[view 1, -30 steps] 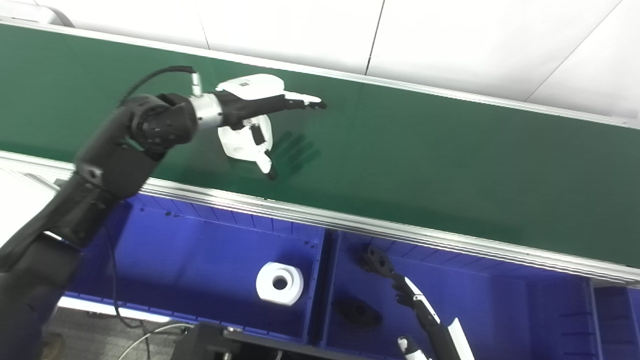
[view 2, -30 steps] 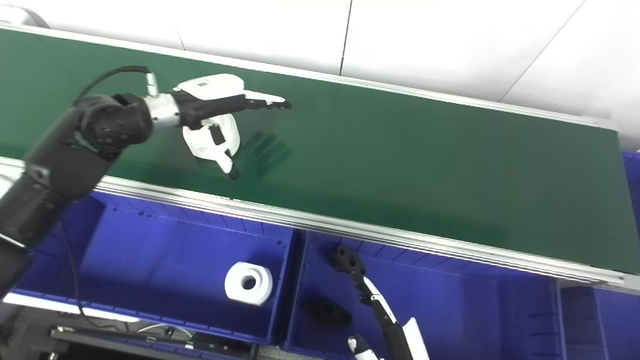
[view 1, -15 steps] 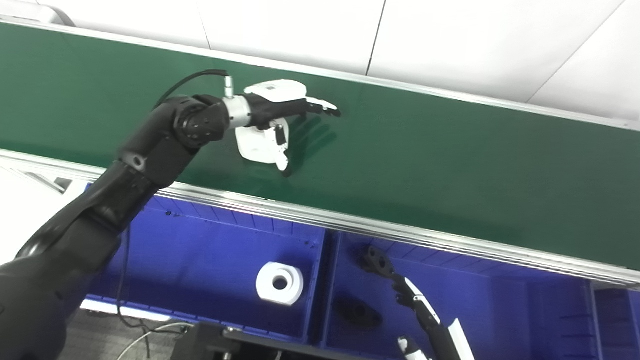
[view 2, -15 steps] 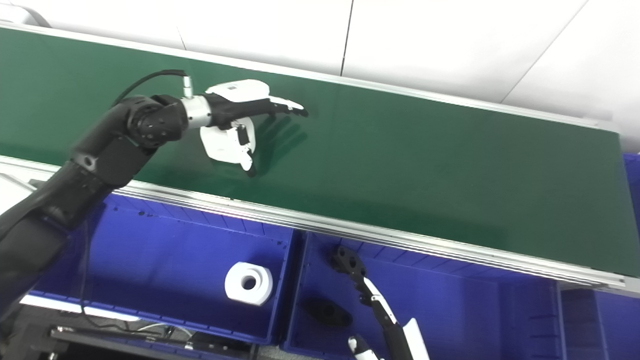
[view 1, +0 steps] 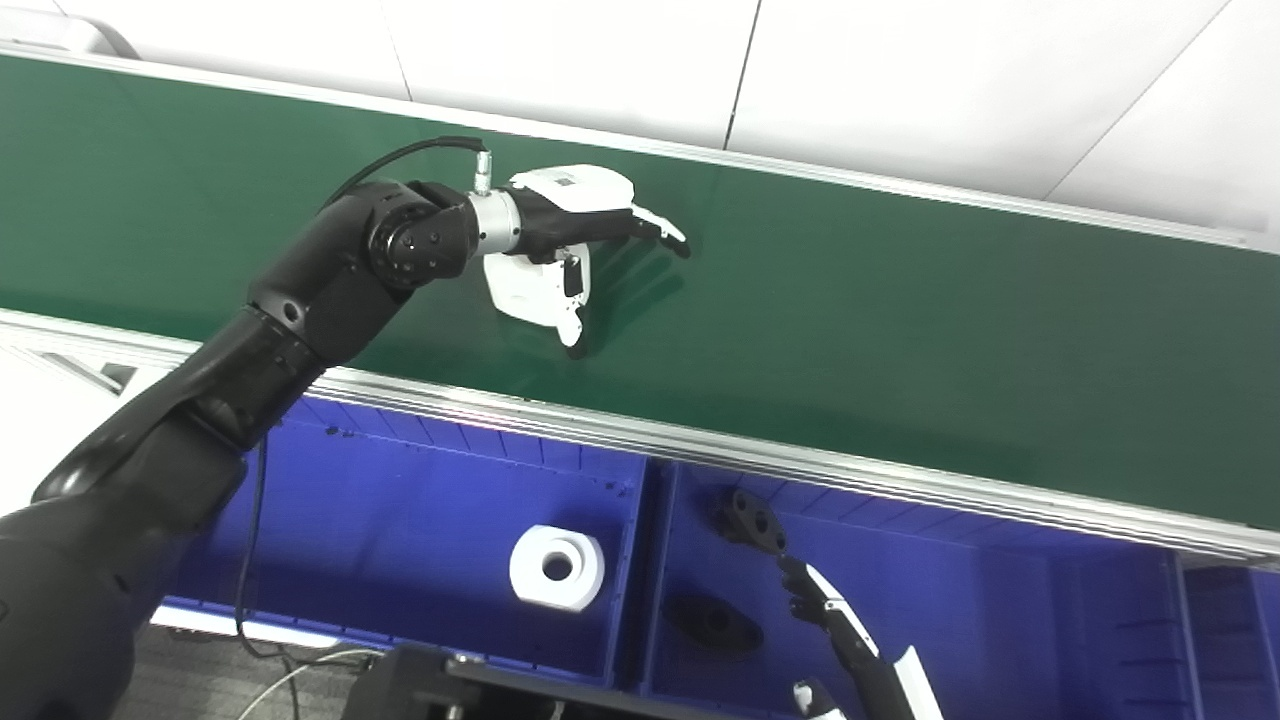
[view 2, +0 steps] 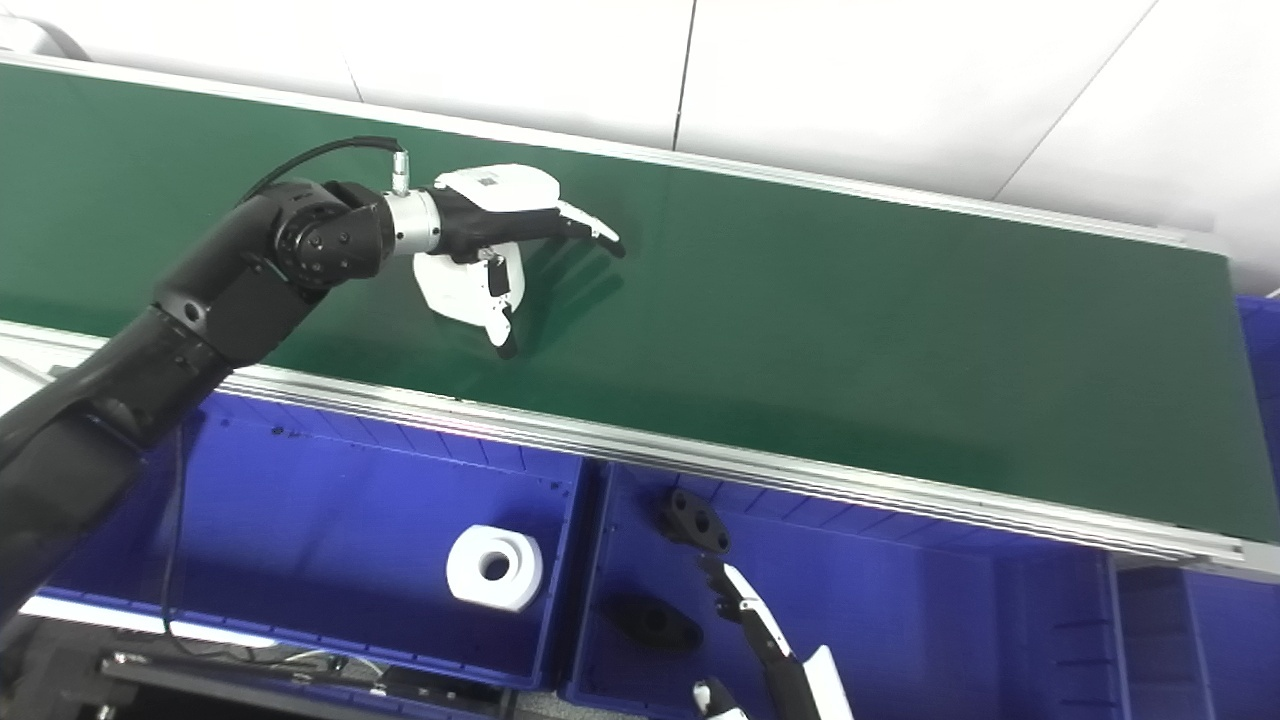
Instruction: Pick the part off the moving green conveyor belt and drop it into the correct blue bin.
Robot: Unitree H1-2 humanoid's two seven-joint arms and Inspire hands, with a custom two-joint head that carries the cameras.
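Note:
My left hand (view 1: 560, 250) hovers low over the green conveyor belt (view 1: 900, 330), left of its middle. Its fingers (view 1: 660, 225) are apart and bend down toward the belt, the thumb points at the near rail, and nothing lies between them. A white part shows on the belt under the hand. My right hand (view 1: 850, 640) rises from the bottom edge over the right blue bin (view 1: 1000, 620). Only its stretched fingers show, with the tip just below a black part (view 1: 748, 520) and nothing held.
The left blue bin (view 1: 400, 500) holds a white ring-shaped part (view 1: 556, 567). A second black part (view 1: 715, 622) lies on the right bin's floor. An aluminium rail (view 1: 800, 465) separates belt and bins. Another bin (view 2: 1200, 640) starts at the far right.
My left arm has reached further right along the belt and the hand's fingers have curled downward from straight. The right hand has barely moved.

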